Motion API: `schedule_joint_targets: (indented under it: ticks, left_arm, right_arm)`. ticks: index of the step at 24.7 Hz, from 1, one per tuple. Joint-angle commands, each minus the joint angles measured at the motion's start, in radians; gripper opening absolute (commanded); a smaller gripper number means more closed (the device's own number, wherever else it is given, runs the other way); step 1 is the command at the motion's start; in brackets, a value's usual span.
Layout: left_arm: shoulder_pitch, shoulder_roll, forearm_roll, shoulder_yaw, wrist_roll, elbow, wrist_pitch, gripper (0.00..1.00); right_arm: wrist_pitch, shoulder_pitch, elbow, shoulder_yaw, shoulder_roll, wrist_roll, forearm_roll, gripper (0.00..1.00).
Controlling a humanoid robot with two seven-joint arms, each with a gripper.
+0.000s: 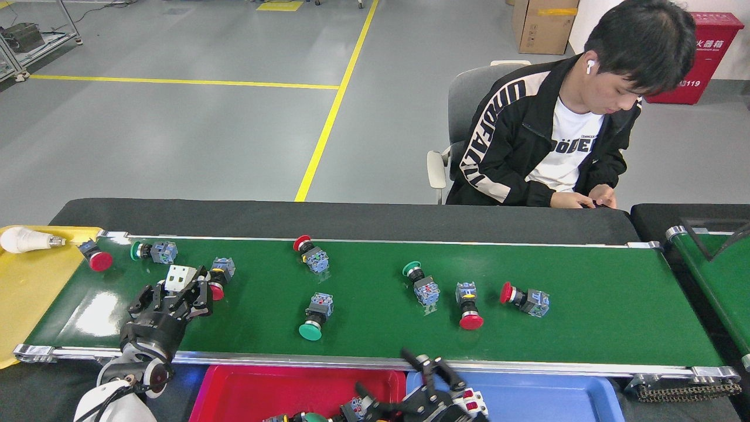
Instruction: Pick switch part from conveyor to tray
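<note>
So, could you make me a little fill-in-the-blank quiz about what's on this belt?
1. The light bulb lies on a tray coloured ____.
2. The left claw grips a ____ part.
3. The switches on the conveyor have red or ____ caps.
Missing words: yellow, white, green.

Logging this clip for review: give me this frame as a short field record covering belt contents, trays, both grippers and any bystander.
conveyor: eight push-button switch parts lying loose, red-capped and green-capped
white part: on the belt's left end, between the left gripper's fingers
left gripper: over the belt, closed around the white part
right gripper: open, over the near trays, holding nothing
red tray: switch parts inside
blue tray: near edge, right of the red tray
yellow tray: a light bulb inside
person: seated behind the belt, looking down
</note>
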Motion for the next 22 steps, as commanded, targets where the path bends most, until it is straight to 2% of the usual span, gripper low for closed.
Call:
schedule_joint_targets:
  ticks: [1, 4, 7, 10, 12, 14, 15, 18, 22]
  left_arm:
    - [0.065, 0.001, 0.011, -0.001, -0.006, -0.125, -0.005, 0.06]
    - [0.229, -0.010, 0.019, -0.001, -0.009, -0.304, -0.008, 0.07]
    - [0.335, -0.050, 0.029, -0.049, -0.010, -0.412, -0.041, 0.07]
    - [0.340, -0.045, 0.028, -0.156, -0.009, -0.407, -0.097, 0.08]
    - [0.326, -0.038, 0.026, -0.237, -0.010, -0.407, -0.216, 0.09]
    - [0.306, -0.042, 0.008, -0.323, -0.013, -0.407, -0.311, 0.09]
    - [0.286, -0.048, -0.011, -0.372, -0.018, -0.407, -0.325, 0.09]
    - [0.243, -0.068, -0.110, -0.544, -0.044, -0.405, -0.325, 0.11]
    - [0.174, -0.153, -0.245, -0.684, -0.050, -0.324, -0.310, 0.12]
  right_arm:
    - [0.066, -0.002, -0.016, -0.082, -0.006, -0.049, -0.003, 0.96]
    - [0.065, 0.061, -0.019, -0.198, -0.021, -0.111, -0.003, 0.96]
    - [0.062, 0.131, -0.019, -0.224, -0.066, -0.190, -0.003, 0.96]
    - [0.058, 0.156, -0.018, -0.224, -0.079, -0.200, -0.003, 0.96]
    - [0.057, 0.154, -0.018, -0.223, -0.078, -0.194, -0.003, 0.96]
    - [0.065, 0.131, -0.010, -0.221, -0.076, -0.184, -0.003, 0.96]
    - [0.066, 0.105, -0.004, -0.215, -0.075, -0.168, -0.003, 0.96]
    - [0.072, 0.003, 0.054, -0.157, -0.063, -0.070, 0.003, 0.96]
    - [0.155, -0.137, 0.172, -0.046, -0.052, 0.001, 0.020, 0.95]
